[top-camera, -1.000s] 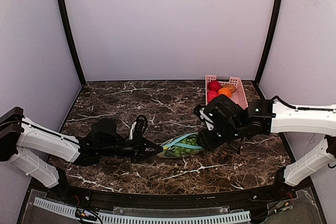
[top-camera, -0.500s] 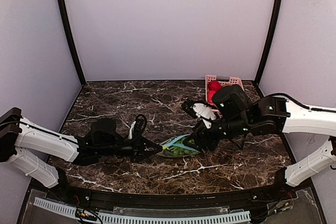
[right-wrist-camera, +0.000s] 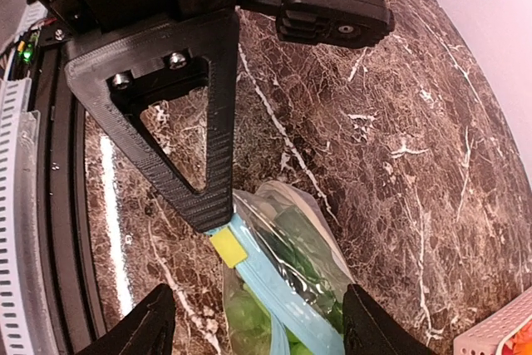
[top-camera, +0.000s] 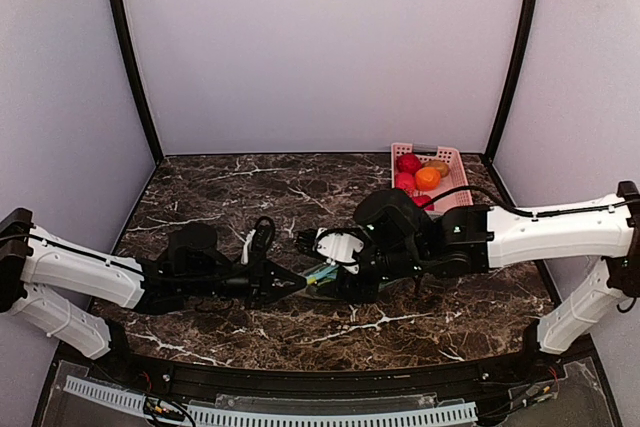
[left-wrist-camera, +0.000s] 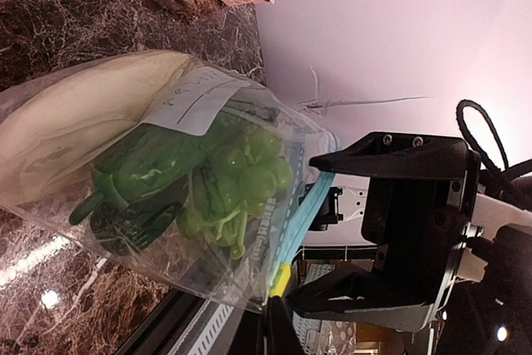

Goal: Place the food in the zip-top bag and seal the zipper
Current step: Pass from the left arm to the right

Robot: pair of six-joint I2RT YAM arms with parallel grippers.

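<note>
Teal zipper [right-wrist-camera: 262, 284] clamped at one end in my left jaws; my parted right jaws should pinch squarely, then slide.

A robotics lab bench, not a lived-in room: a dark marble-patterned table [top-camera: 220, 187] is boxed in by plain pale-lilac panels [top-camera: 320, 47] on the left, right and far sides, with black posts [top-camera: 128, 57] at the seams. The left arm [top-camera: 80, 269] and right arm [top-camera: 550, 232] are mounted at the near edge by a slotted cable duct [top-camera: 270, 412] and loose wiring. A pink basket [top-camera: 462, 182] of toy fruit sits far right.
</note>
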